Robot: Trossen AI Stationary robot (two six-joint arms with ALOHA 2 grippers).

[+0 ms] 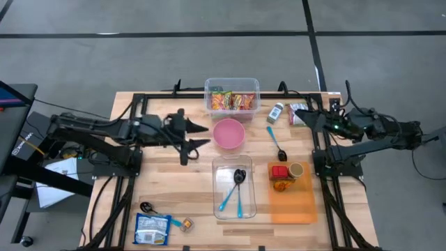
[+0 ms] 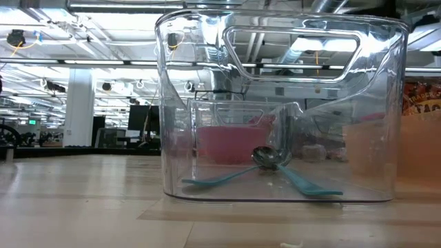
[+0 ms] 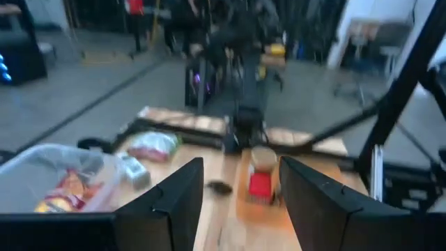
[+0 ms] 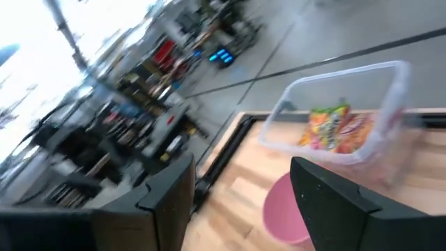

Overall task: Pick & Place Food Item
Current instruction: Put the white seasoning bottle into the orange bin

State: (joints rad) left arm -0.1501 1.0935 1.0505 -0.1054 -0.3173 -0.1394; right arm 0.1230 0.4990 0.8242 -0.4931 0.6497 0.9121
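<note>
Snack packets (image 1: 232, 102) lie in a clear bin (image 1: 232, 85) at the table's far edge. A red food item (image 1: 279, 171) and a small can (image 1: 296, 169) stand on an orange board (image 1: 293, 206). A blue packet (image 1: 152, 229) lies near the front left. My left gripper (image 1: 201, 135) hovers open, left of the pink bowl (image 1: 228, 134), with nothing between its fingers (image 3: 167, 202). My right gripper (image 1: 301, 116) stands open at the far right, pointing toward the bowl (image 4: 286, 209) and the bin (image 4: 341, 125), also with nothing between its fingers.
A clear container (image 1: 234, 187) in the middle holds two teal-handled spoons (image 2: 275, 172). Another spoon (image 1: 277, 143) and a small bottle (image 1: 276, 113) lie right of the bowl. A black spoon (image 1: 146, 207) lies near the blue packet. Bare wood lies at the left.
</note>
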